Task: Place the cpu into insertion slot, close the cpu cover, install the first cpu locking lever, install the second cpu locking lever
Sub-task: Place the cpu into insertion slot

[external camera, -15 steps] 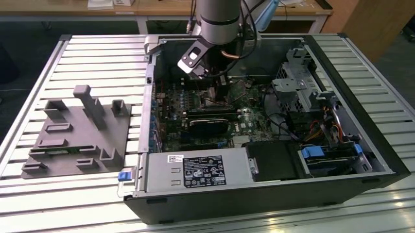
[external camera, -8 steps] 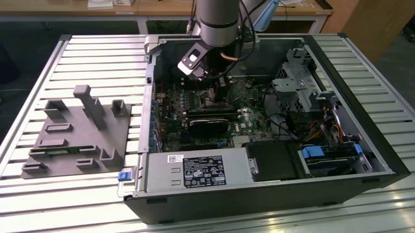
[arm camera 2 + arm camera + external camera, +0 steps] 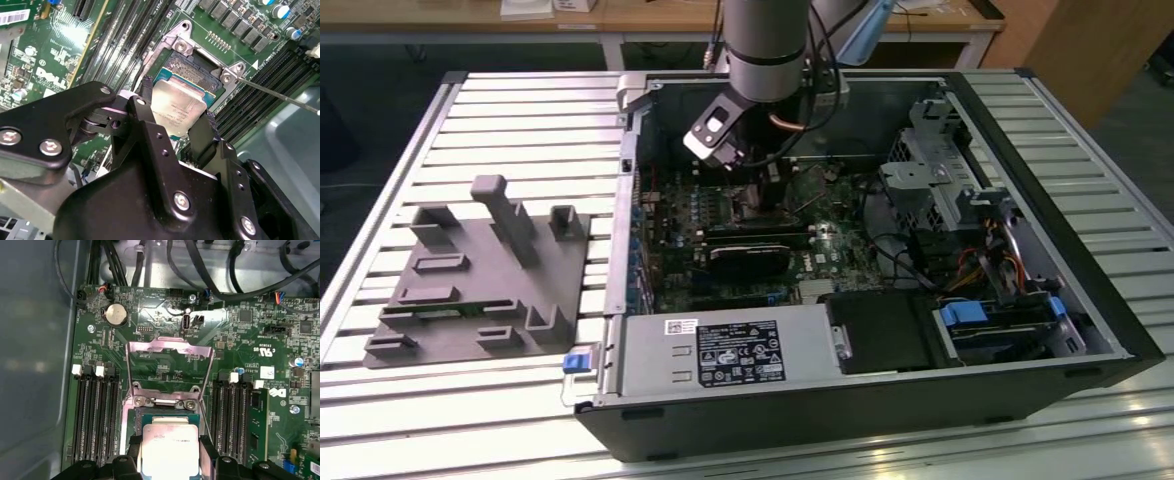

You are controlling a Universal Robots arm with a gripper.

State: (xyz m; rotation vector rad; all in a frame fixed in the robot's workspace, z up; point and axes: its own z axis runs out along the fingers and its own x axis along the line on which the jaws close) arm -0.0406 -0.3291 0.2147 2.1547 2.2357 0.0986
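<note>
Fingers grip the cpu, print illegible, seemingly above the insertion slot.

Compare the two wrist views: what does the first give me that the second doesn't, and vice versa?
First wrist view: the cpu cover flipped open, and a coin battery. Second wrist view: a thin metal rod running off the corner of the insertion slot. Both wrist views: the tool gripping the cpu over that slot.

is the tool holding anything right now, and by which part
The cpu; the tool pinches it by two opposite edges, above the insertion slot.
</note>
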